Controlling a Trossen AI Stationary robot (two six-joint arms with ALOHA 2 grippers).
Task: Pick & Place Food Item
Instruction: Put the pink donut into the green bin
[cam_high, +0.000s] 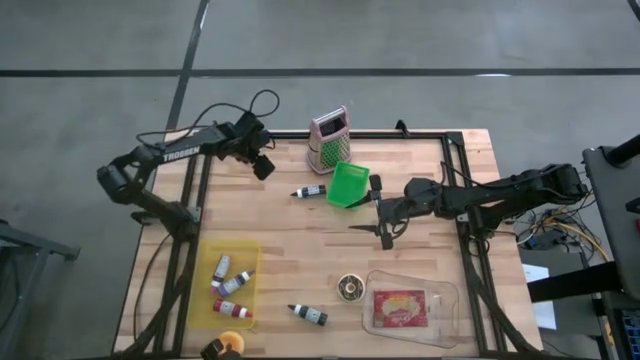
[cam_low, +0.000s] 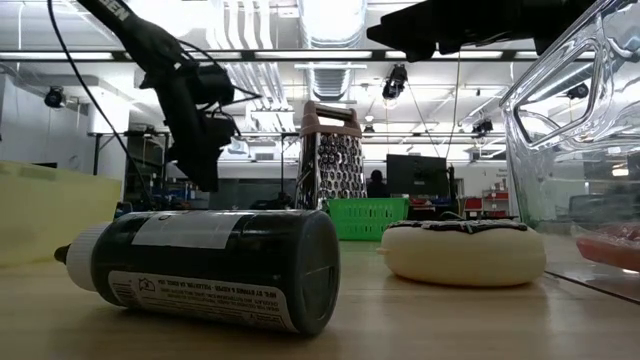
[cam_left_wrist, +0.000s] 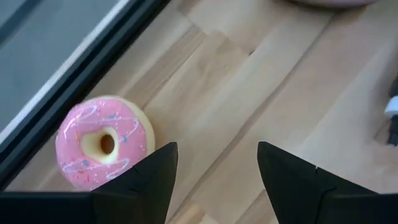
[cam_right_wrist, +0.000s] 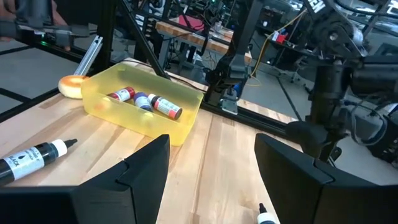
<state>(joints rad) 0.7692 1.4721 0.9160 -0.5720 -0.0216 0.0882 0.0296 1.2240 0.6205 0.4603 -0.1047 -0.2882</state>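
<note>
A pink-iced donut (cam_left_wrist: 104, 142) lies flat on the wooden table, close to the dark frame rail at the far left edge. My left gripper (cam_left_wrist: 217, 149) hangs open just above the table. The donut is beside one of its fingers, outside the gap. In the high view the left gripper (cam_high: 264, 168) covers the donut. My right gripper (cam_high: 385, 235) waits open over the table's middle, clear of everything.
A grater (cam_high: 328, 140) and a green basket (cam_high: 348, 185) stand at the far middle, with a black bottle (cam_high: 308, 191) beside them. Nearer are a yellow bin (cam_high: 228, 283) of small bottles, a chocolate donut (cam_high: 349, 287), another bottle (cam_high: 308, 314) and a clear tray (cam_high: 405, 308) with a red packet.
</note>
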